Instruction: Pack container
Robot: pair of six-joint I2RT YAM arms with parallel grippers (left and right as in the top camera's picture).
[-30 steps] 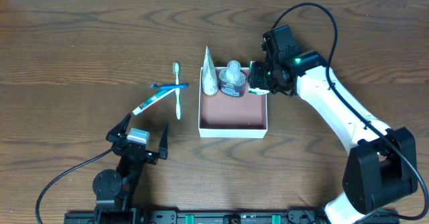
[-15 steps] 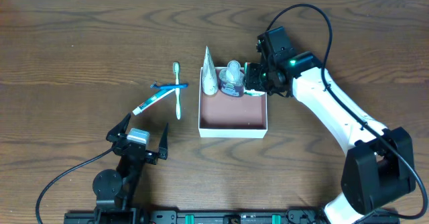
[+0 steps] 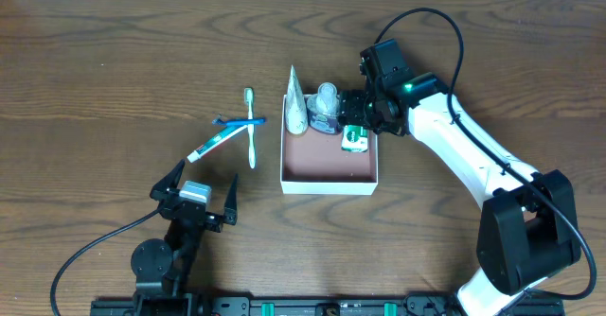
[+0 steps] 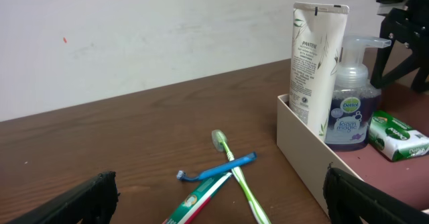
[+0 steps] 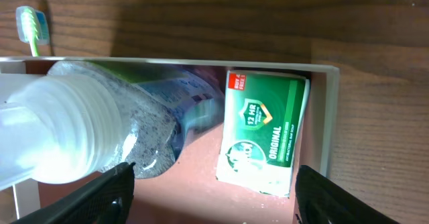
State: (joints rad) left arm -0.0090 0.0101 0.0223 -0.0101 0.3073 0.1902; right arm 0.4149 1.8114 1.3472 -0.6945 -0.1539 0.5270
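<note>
**At table centre, soap lies in the container under a spread right claw**

Near the front left edge, the left gripper (image 3: 206, 173) sits low over bare wood with its fingers spread wide and nothing between them. Beyond it lie three loose items: a small toothpaste tube (image 3: 208, 145), a blue toothbrush (image 3: 239, 121) and a green toothbrush (image 3: 251, 131). The blue brush crosses over the green one, and the toothpaste's end touches that crossing.

Just right of the brushes sits the container (image 3: 329, 184), square on the table with its reddish bottom mostly bare. A white tube (image 3: 296, 103) stands in its back left corner against the left wall. A clear pump bottle (image 3: 328, 108) with purple liquid stands just beside it along the back wall. A green soap bar (image 3: 354, 139) lies flat on the bottom, near the right wall and just beside the bottle.

The right gripper (image 3: 363, 115) hangs over the container's back right corner. In the right wrist view its fingers (image 5: 114, 184) stand well apart on either side of the soap, touching neither it nor the bottle.
</note>
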